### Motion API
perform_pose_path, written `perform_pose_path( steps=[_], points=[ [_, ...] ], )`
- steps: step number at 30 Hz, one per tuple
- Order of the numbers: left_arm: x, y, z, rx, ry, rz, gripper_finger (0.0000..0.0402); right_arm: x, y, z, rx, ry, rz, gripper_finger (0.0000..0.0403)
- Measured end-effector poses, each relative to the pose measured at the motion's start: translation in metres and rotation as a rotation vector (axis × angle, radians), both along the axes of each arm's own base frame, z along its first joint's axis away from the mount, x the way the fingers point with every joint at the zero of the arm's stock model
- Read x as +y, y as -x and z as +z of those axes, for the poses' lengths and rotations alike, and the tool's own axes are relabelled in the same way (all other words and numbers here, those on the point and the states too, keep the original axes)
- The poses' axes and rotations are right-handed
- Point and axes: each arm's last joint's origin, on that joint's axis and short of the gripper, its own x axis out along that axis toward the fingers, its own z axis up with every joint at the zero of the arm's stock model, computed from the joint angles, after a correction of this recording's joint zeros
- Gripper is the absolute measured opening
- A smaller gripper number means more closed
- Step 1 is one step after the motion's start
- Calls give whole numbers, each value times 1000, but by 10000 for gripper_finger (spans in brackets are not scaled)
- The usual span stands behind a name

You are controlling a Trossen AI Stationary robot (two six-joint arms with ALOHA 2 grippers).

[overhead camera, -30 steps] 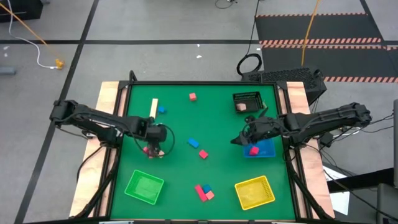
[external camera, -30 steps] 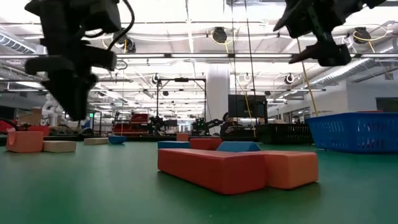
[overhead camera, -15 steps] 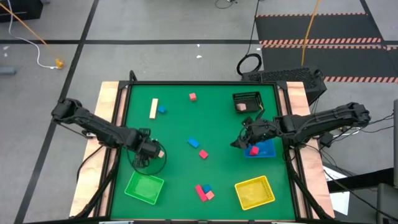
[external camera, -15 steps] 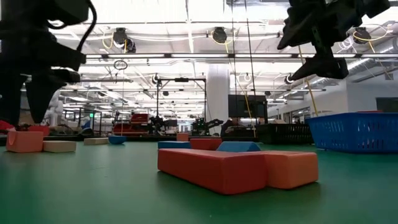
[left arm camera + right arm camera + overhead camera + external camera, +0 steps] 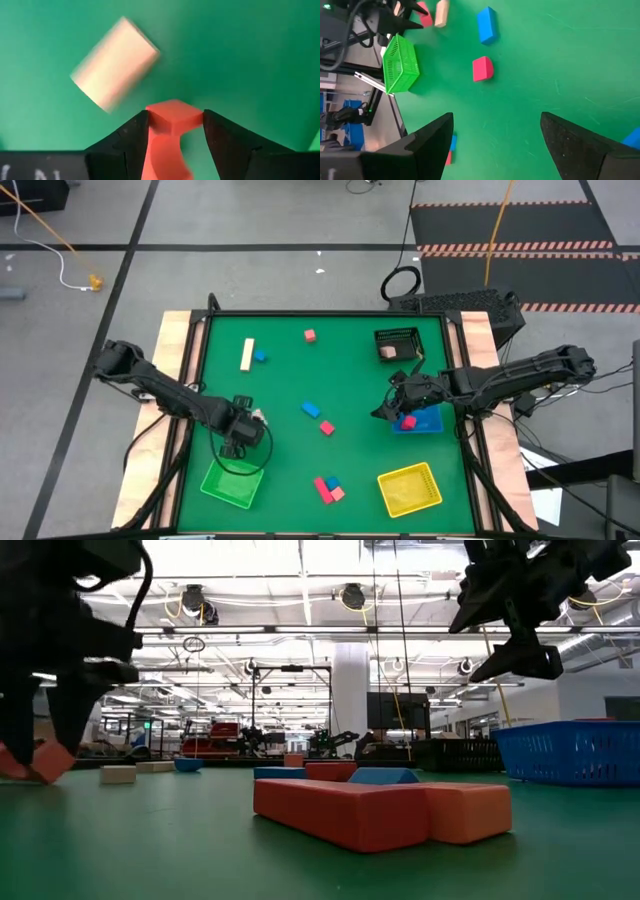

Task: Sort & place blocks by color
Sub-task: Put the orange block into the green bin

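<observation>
My left gripper (image 5: 240, 440) is near the table's left near corner, just beyond the green tray (image 5: 231, 482), and is part open around a red block (image 5: 173, 112). A cream block (image 5: 257, 417) lies flat on the table beside it. My right gripper (image 5: 383, 409) hangs open above the table, beside the blue tray (image 5: 425, 423), which holds a pink block (image 5: 408, 421). Other blocks lie on the table: a cream bar (image 5: 247, 354), blue cubes (image 5: 260, 356) (image 5: 311, 410), a pink cube (image 5: 310, 335), a red cube (image 5: 327, 427), and a red, blue and salmon cluster (image 5: 328, 488). My left gripper straddles the red block at two opposite side faces (image 5: 152, 116), one finger (image 5: 135, 135) on each side, coming from above and pointing down. In the low view the block (image 5: 33, 762) sits tilted between the fingers; whether its lower corner touches the table I cannot tell.
A yellow tray (image 5: 409, 488) stands at the near right. A black mesh basket (image 5: 397, 343) with a tan block inside stands at the far right. The table has wooden side rails (image 5: 175, 345). Open green surface lies in the middle of the table.
My left gripper has moved toward the near edge and the green tray and come down on the red block, its fingers still part open. The block, flat on the table before, now sits tilted between the fingers. The cream block beside it has slid a little.
</observation>
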Motion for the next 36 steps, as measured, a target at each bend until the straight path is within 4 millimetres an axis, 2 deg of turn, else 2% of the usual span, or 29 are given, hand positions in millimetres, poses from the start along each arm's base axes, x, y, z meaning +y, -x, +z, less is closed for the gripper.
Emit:
perform_pose_path(
  steps=[5, 12, 21, 30, 36],
  points=[
    [0, -1, -9, 43, -24, -23, 186, 0, 0, 0, 1, 3, 3, 288],
    [1, -8, -9, -21, -3, 52, 186, 0, -1, 1, -21, 20, 18, 288],
    [3, -7, -9, -11, -3, 136, 186, 1, -5, 6, -85, 31, 31, 288],
    [3, 4, -9, 89, -37, 127, 186, 1, -5, 6, -85, 28, 29, 288],
    [2, 1, -9, 62, -24, 124, 186, 1, -5, 6, -90, 41, 39, 288]
  ],
)
